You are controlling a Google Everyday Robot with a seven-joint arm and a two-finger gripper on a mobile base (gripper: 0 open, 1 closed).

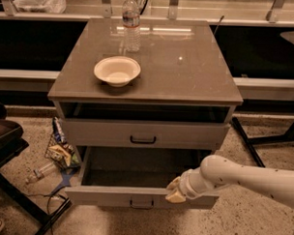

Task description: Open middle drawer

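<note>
- The gripper (176, 190) is at the top edge of the middle drawer (110, 196), on its front, right of the handle (141, 204); open or closed, I cannot tell.
- The drawer stands pulled far out.
- A bowl (117, 70) sits well behind, up left.

We see the middle drawer (110, 196) standing well out of the grey cabinet (187, 77) in the lower centre of the frame, its dark inside showing. The gripper (175, 192) sits at the top edge of the drawer's front, right of the black handle (141, 204). The white arm (241, 178) enters from the lower right. The taller drawer (98, 132) above stands further back. On the cabinet top, a white bowl (117, 70) and a water bottle (131, 22) sit toward the upper left.
</note>
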